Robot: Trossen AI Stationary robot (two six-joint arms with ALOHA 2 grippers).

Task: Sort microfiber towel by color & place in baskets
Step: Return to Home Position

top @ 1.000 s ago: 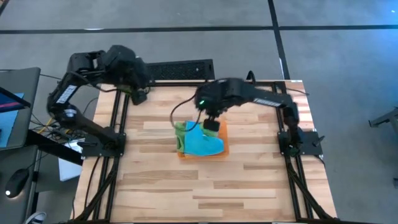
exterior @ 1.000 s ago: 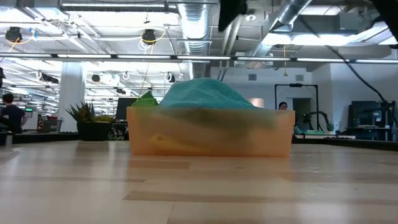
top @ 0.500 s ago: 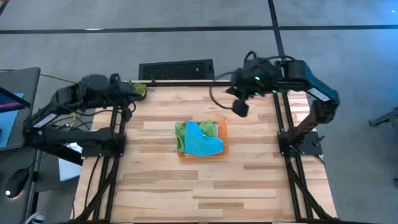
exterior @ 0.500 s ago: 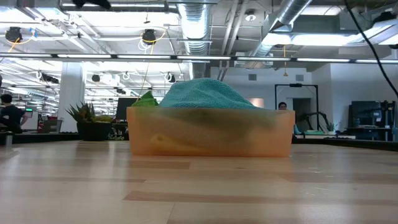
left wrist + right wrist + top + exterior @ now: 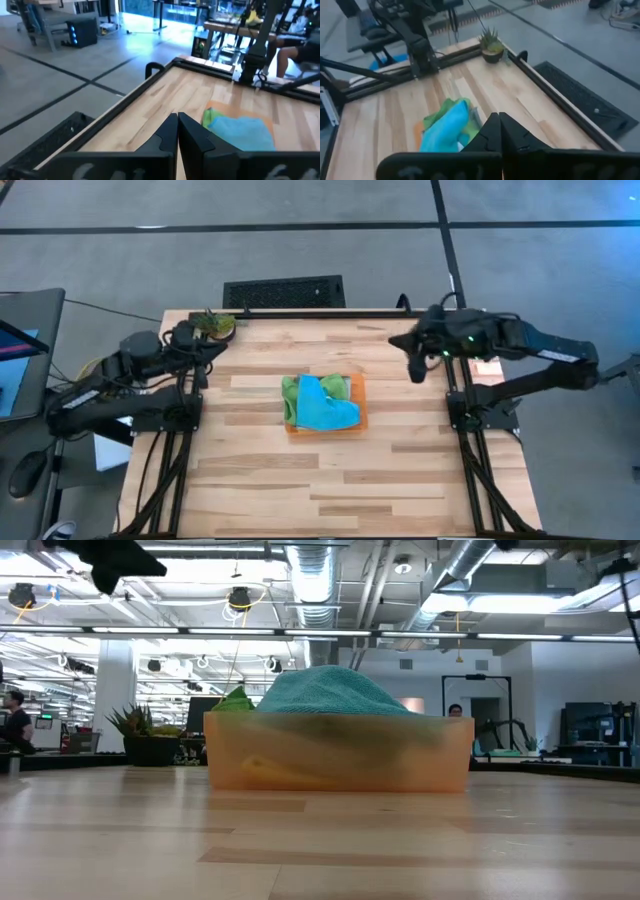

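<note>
The orange basket [image 5: 358, 408] sits at the table's middle, resting flat on the wood. A blue towel [image 5: 326, 410] lies heaped on top in it, over a green towel [image 5: 291, 393] whose edge shows on the left. In the low view the blue towel [image 5: 325, 692] mounds above the basket's wall [image 5: 340, 758]. My left gripper [image 5: 208, 348] is shut, drawn back at the table's far left corner. My right gripper [image 5: 413, 368] is shut, above the table's far right part. Both wrist views show shut fingers, left [image 5: 177, 125] and right [image 5: 499, 126], with nothing between them.
A small potted plant [image 5: 214, 325] stands at the far left corner, close to my left gripper. A black rail [image 5: 320, 313] frames the table's far edge, with a dark floor grate [image 5: 283, 291] beyond it. Bare wood lies all around the basket.
My right gripper has drawn away from above the basket's far right corner toward the table's right edge. My left arm has folded down and back at the far left corner. The towels and the basket have stayed where they were.
</note>
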